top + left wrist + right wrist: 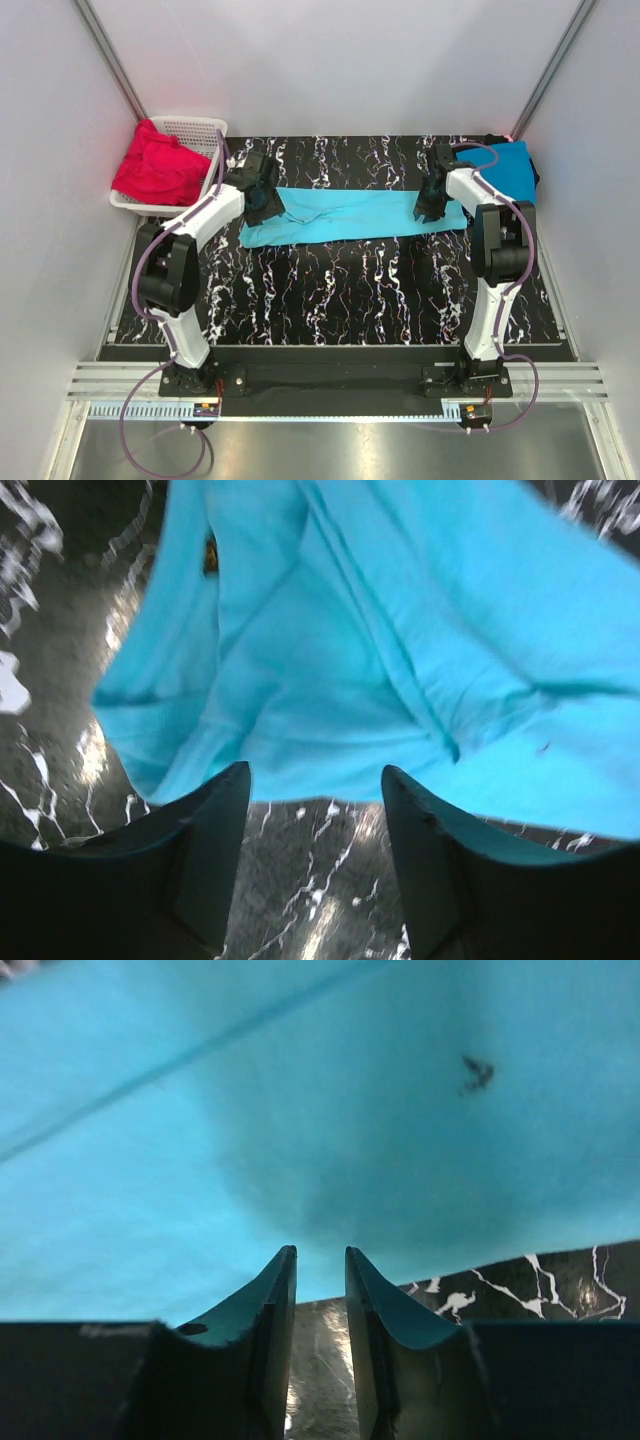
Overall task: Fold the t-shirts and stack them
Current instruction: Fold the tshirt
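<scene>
Over at the far left corner sits the white lattice basket (pixel 203 127), and it is piled with red t-shirts (pixel 155 168), bunched up and spilling over its left rim. Nothing else shows in there.

Centre stage, the light turquoise t-shirt (pixel 345 215) lies on the black marbled counter (pixel 330 290), folded into a long band running left to right between the two arms. At the far right corner rests the deeper blue t-shirt (pixel 512 168), with a dark edge peeking out behind it; what that is, I cannot tell.

The left end effector (pixel 315 775) is at the band's left end, its fingers spread apart with only bare counter between them and the cloth's hem just past the tips. The right end effector (pixel 320 1255) is at the right end, fingers parted by a narrow gap, gripping nothing.

For labels, there is a small yellowish tag (pixel 210 555) near the shirt's fold in the left wrist view, too blurred to read.
</scene>
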